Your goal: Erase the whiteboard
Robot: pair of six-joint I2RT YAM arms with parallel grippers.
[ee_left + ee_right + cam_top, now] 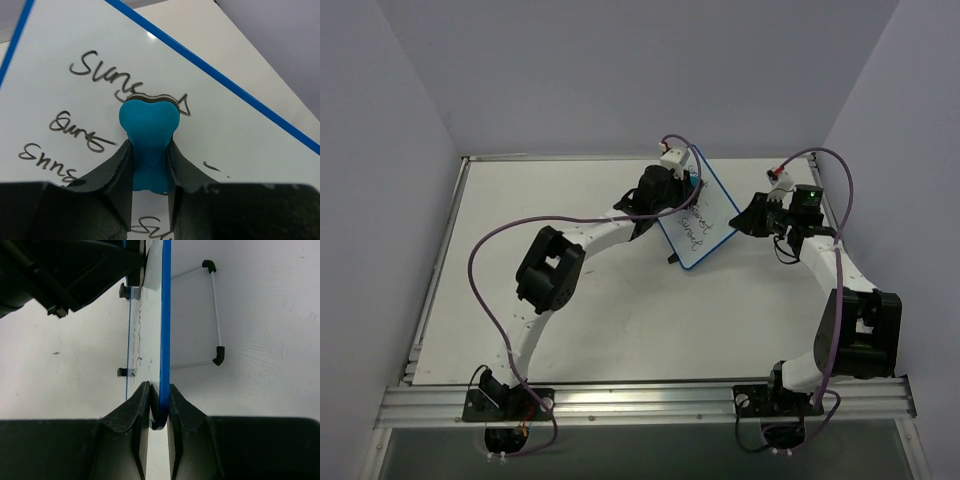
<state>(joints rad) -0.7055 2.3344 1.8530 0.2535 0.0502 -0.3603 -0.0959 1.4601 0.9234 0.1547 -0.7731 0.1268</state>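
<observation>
The whiteboard, white with a blue frame and black handwritten words, stands tilted on the table at centre back. My left gripper is shut on a small blue bone-shaped eraser, whose head presses on the board face beside the writing. My right gripper is shut on the board's right corner; in the right wrist view the blue frame edge runs between my fingertips. Words remain on the board's left and lower part.
The board's wire stand with black feet rests on the white table behind it. Purple cables loop over both arms. Grey walls enclose the table; a metal rail runs along the near edge.
</observation>
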